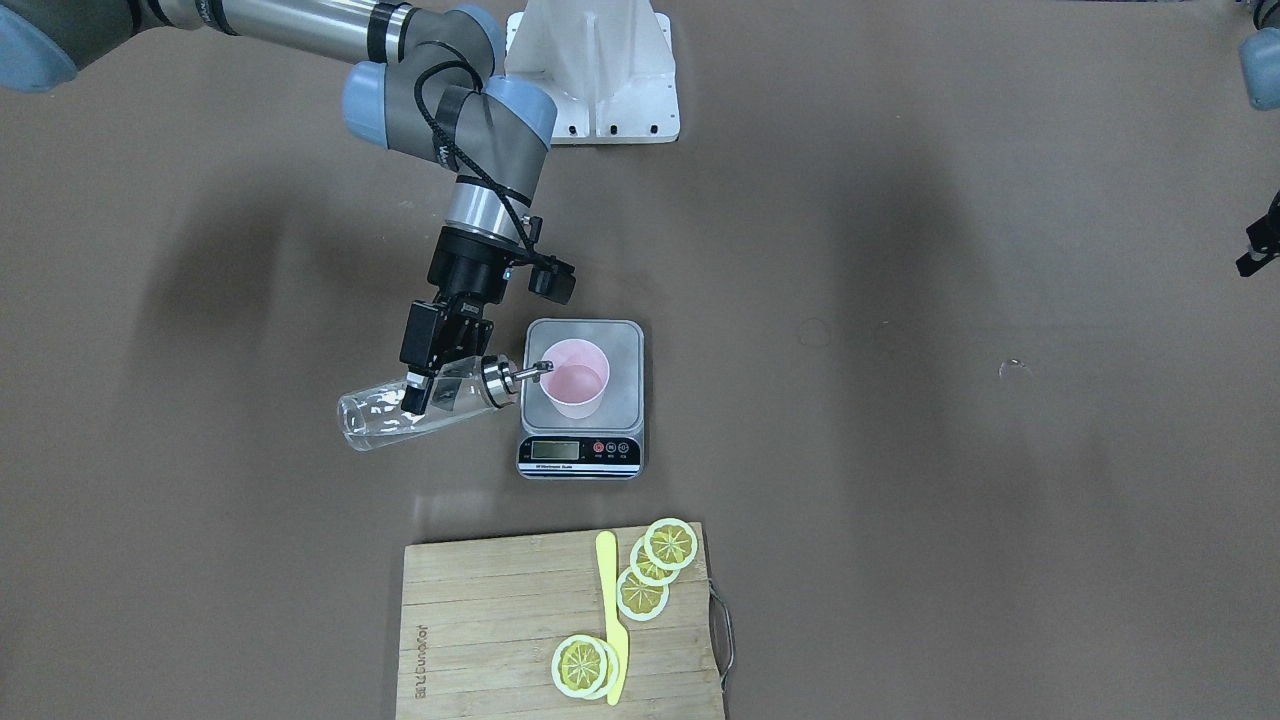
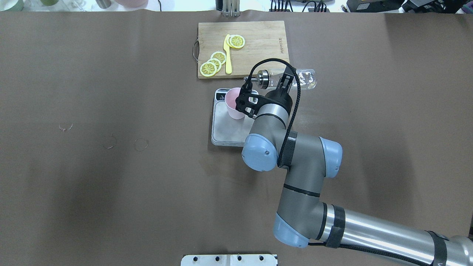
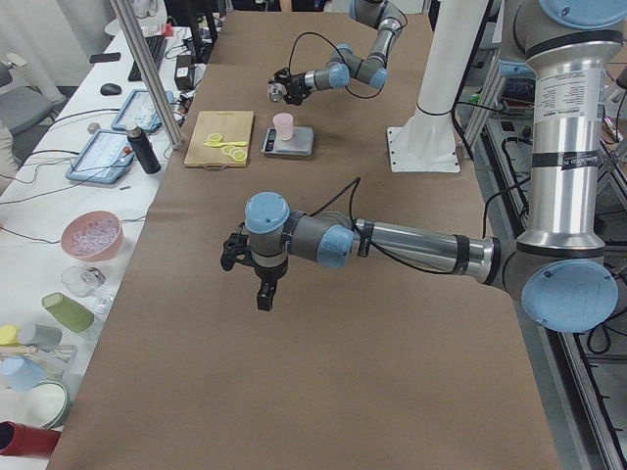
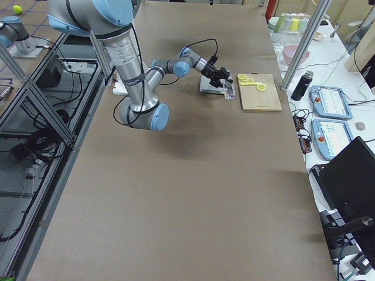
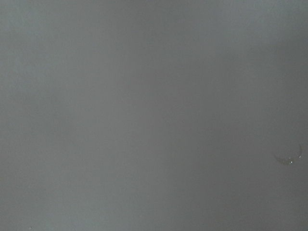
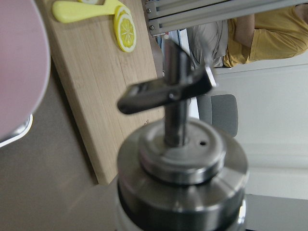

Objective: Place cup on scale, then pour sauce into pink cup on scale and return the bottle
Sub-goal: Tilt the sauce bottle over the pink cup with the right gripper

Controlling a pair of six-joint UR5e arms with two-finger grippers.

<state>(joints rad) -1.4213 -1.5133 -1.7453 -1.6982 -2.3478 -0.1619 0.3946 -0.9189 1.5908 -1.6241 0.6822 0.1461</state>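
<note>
Right gripper (image 1: 424, 393) clamped across body of bottle (image 1: 375, 417). Bottle held near horizontal above table (image 1: 900, 450), just beside scale (image 1: 622, 350). Spout tip (image 1: 538, 368) over rim of cup (image 1: 577, 385). Cup upright on scale platform. Left gripper (image 3: 263, 297) well apart, over bare table; finger opening cannot be determined. Cutting board (image 1: 480, 620) lies near scale's display side.
</note>
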